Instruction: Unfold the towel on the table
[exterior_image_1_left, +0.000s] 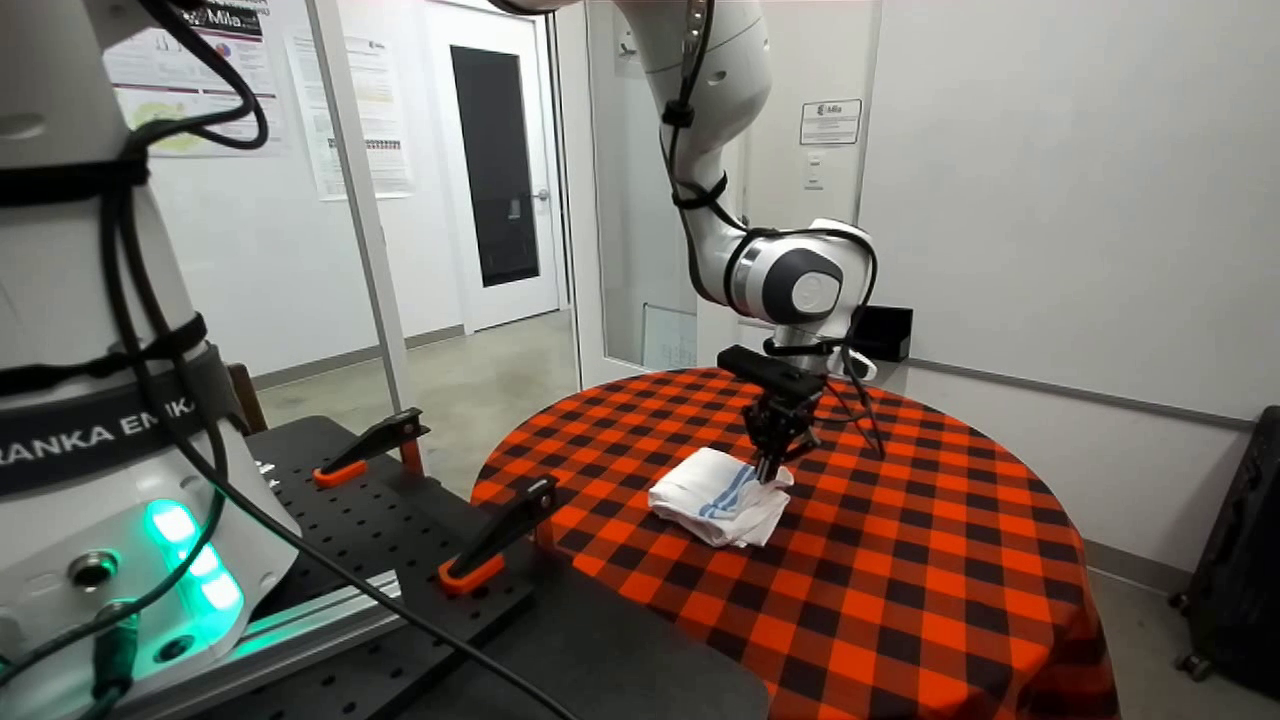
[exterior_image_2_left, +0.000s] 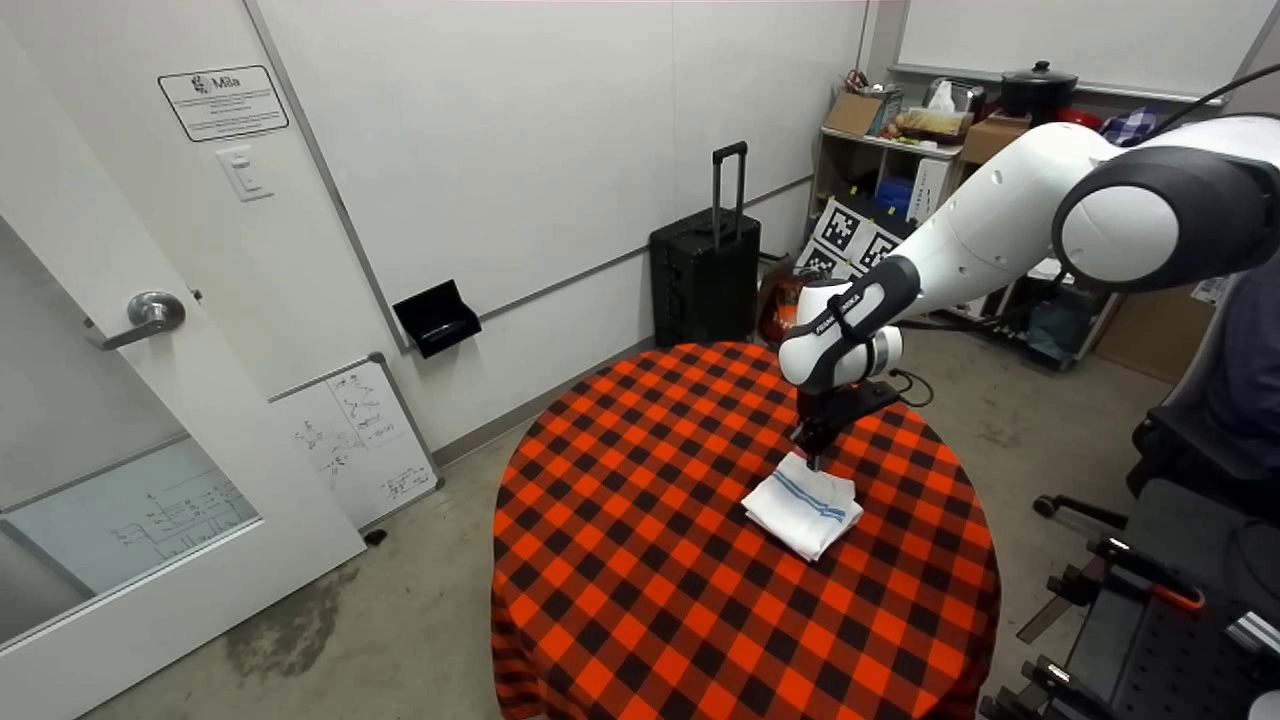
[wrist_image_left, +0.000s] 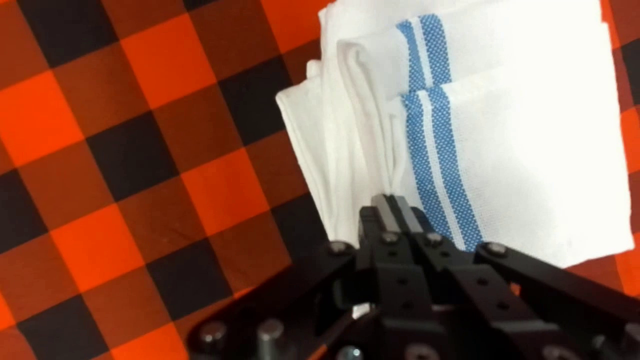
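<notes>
A white woven towel (exterior_image_2_left: 800, 520), folded into a near-square stack whose long axis is hard to tell, lies on a round, red-and-black checked surface (exterior_image_2_left: 640, 520). In the wrist view, its paired blue stripes (wrist_image_left: 444, 135) run top to bottom, leaning rightward below. The end effector (wrist_image_left: 392, 202) is clenched on a towel fold.

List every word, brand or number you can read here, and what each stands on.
"Mila": wall sign, in both exterior views.
"Mila": colourful poster.
"RANKA EMIK", ends hidden: robot base.
"FRANK", rest partly covered: robot arm.
Too small or blurred: the sign's and poster's finer print; text on the white poster, small whiteboard and white box.
</notes>
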